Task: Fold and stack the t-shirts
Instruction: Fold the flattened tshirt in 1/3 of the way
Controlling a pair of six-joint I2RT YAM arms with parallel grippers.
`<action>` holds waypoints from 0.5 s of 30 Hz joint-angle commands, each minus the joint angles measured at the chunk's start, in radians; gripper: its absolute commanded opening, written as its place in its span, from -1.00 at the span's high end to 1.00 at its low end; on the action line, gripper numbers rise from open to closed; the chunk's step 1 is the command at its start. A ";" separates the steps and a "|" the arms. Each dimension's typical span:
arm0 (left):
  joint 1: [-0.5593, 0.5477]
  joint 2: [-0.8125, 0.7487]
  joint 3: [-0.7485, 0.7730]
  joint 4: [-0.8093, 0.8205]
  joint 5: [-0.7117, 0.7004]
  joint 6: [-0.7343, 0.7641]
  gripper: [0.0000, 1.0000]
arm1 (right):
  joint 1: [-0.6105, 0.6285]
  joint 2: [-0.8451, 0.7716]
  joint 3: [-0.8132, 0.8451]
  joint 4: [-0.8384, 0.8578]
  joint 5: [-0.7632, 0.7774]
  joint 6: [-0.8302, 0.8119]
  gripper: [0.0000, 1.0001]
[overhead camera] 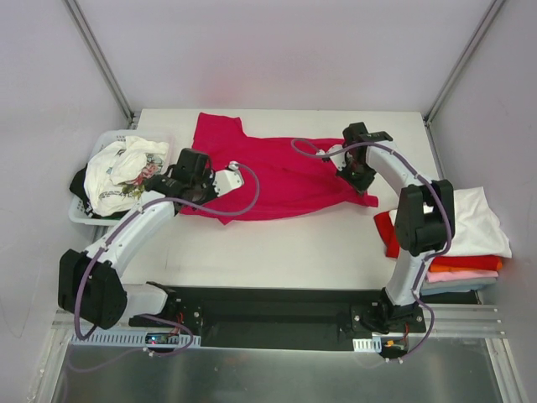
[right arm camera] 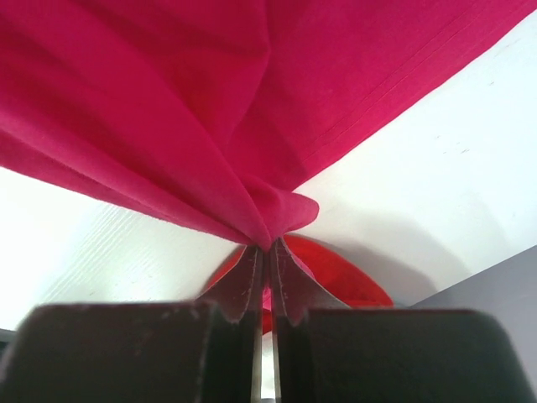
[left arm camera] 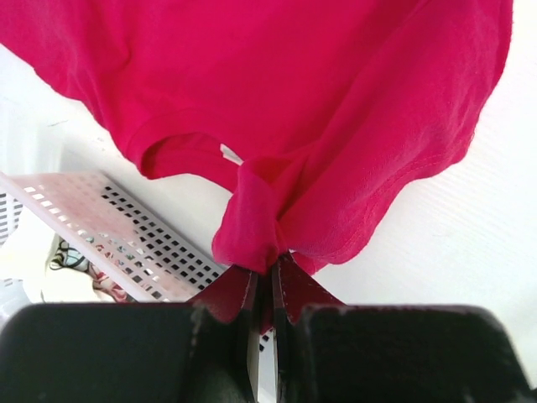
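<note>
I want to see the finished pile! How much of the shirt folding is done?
Done: a folded stack sits on the right. In hand: the left claw and right claw pinch the crimson shirt, not yet folded. Left: more shirts wait in the white basket.

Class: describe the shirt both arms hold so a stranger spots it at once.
Start at the white table. Across its far middle, between the basket at left and the folded stack at right, stretches the crimson t-shirt. It alone is spread open.
</note>
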 commanded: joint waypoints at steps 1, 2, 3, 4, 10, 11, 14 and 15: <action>0.044 0.074 0.080 0.016 -0.008 0.048 1.00 | -0.015 0.029 0.076 -0.054 0.024 -0.031 0.99; 0.053 0.087 0.100 0.019 -0.007 0.052 1.00 | -0.016 0.033 0.086 -0.057 0.024 -0.034 0.99; 0.069 0.097 0.111 0.019 0.001 0.054 1.00 | -0.016 0.041 0.099 -0.060 0.025 -0.036 0.99; 0.075 0.119 0.120 0.021 0.001 0.055 1.00 | -0.019 0.044 0.109 -0.069 0.027 -0.039 0.99; 0.109 0.191 0.174 0.028 0.010 0.061 1.00 | -0.021 0.069 0.168 -0.103 0.030 -0.045 0.98; 0.112 0.200 0.188 0.031 0.013 0.060 1.00 | -0.021 0.072 0.178 -0.103 0.031 -0.045 0.98; 0.119 0.231 0.212 0.036 0.015 0.060 1.00 | -0.019 0.092 0.219 -0.125 0.030 -0.046 0.98; 0.119 0.240 0.217 0.036 0.012 0.061 1.00 | -0.019 0.098 0.228 -0.129 0.031 -0.048 0.98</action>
